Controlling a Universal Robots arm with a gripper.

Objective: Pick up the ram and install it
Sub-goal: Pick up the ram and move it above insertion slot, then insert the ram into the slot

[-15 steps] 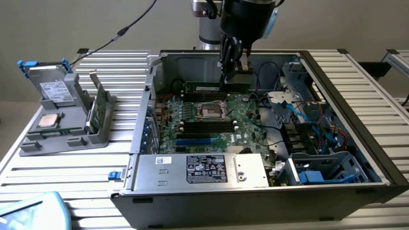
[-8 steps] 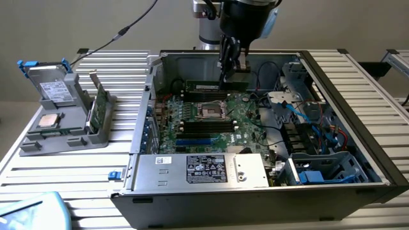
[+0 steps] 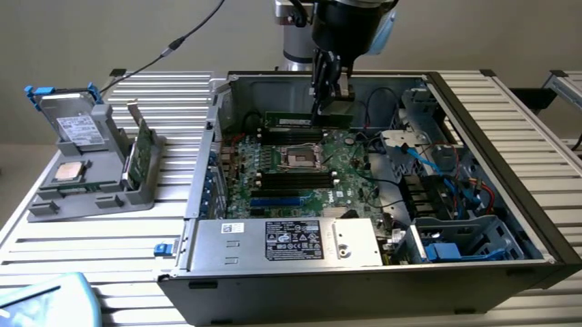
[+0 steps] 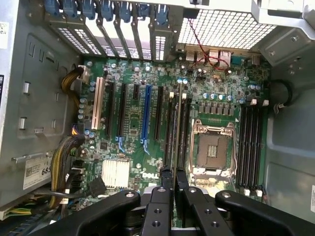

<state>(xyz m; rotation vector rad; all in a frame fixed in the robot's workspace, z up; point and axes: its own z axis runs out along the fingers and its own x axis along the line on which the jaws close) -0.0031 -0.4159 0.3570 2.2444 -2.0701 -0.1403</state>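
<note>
Ram (image 3: 291, 121), pinched in the claw (image 3: 331, 102), hangs over black motherboard slots (image 3: 293, 134) beside the processor socket (image 3: 301, 157), cables (image 3: 375, 102) nearby.

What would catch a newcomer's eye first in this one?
The tool hangs inside the open computer case, shut on the ram above the motherboard. At the exterior view's left, a grey holder carries a drive and a processor chip.
</note>
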